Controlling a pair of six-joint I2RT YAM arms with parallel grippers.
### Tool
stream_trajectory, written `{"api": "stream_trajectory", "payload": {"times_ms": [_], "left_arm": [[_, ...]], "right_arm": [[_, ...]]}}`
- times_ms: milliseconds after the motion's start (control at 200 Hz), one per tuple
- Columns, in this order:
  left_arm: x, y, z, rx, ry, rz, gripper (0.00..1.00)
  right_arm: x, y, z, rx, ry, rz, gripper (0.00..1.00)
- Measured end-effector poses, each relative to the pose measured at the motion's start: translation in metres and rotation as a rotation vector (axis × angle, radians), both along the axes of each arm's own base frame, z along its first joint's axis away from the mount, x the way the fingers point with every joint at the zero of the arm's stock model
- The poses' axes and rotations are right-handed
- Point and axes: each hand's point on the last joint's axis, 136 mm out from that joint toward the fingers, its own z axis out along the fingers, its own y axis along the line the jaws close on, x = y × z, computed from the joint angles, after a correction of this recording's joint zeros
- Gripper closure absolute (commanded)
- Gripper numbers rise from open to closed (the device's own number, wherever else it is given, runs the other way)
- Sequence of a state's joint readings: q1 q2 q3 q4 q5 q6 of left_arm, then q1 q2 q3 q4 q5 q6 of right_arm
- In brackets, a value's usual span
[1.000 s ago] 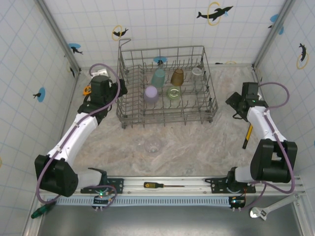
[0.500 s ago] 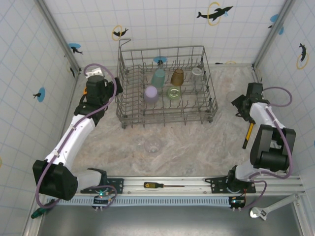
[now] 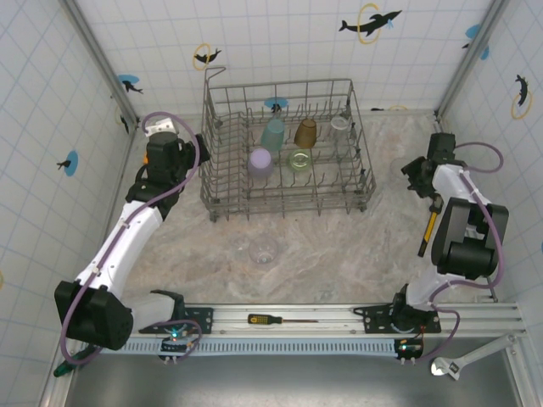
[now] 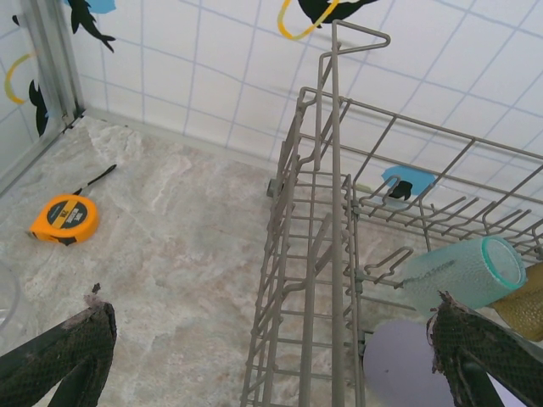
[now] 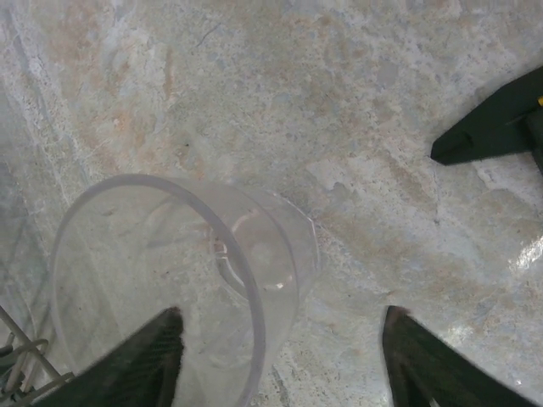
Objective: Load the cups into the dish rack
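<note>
One clear cup (image 5: 174,280), nr rack (image 3: 288,202) edge

A robotics lab test cell. Gridded white panels (image 3: 280,51) with dolphin stickers (image 3: 371,21) enclose a marbled tabletop (image 3: 339,246), an aluminium rail (image 3: 288,315) along its near edge.

Open table (image 4: 187,237) beside dish rack (image 4: 310,254) wall

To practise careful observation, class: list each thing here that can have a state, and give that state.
left gripper: open, empty
right gripper: open, jaws apart at the right clear cup
right clear cup: outside the rack, unloaded
front clear cup: outside the rack, unloaded
dish rack: holds five cups
teal cup: tipped sideways in rack
</note>
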State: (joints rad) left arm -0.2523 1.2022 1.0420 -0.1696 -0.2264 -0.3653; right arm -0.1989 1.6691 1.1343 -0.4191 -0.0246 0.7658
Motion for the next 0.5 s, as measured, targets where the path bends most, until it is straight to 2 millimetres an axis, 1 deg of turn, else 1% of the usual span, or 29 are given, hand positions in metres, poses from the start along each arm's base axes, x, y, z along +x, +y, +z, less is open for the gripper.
{"api": "stream_trajectory", "payload": {"times_ms": [75, 130, 170, 200, 265, 310, 400, 500], "left_arm": [[0.0, 0.0, 0.0, 0.0, 0.0, 0.0, 0.03], [0.0, 0.0, 0.0, 0.001, 0.0, -0.001, 0.03], [0.0, 0.0, 0.0, 0.002, 0.0, -0.001, 0.03], [0.0, 0.0, 0.0, 0.002, 0.0, -0.001, 0.03], [0.0, 0.0, 0.0, 0.002, 0.0, -0.001, 0.03], [0.0, 0.0, 0.0, 0.002, 0.0, -0.001, 0.03], [0.0, 0.0, 0.0, 0.002, 0.0, -0.001, 0.03], [0.0, 0.0, 0.0, 0.002, 0.0, -0.001, 0.02]], "right_arm": [[0.005, -0.001, 0.0, 0.005, 0.0, 0.004, 0.62], [0.008, -0.002, -0.003, 0.012, 0.006, -0.003, 0.75], [0.009, -0.002, -0.006, 0.01, 0.014, 0.008, 0.81], [0.01, -0.002, -0.008, 0.017, 0.019, 0.002, 0.83], [0.008, -0.003, -0.012, 0.021, 0.032, 0.001, 0.83], [0.008, -0.003, -0.013, 0.02, 0.035, 0.003, 0.87], [0.005, -0.002, -0.014, 0.025, 0.047, 0.005, 1.0], [0.004, -0.001, -0.015, 0.026, 0.051, 0.015, 1.0]]}}
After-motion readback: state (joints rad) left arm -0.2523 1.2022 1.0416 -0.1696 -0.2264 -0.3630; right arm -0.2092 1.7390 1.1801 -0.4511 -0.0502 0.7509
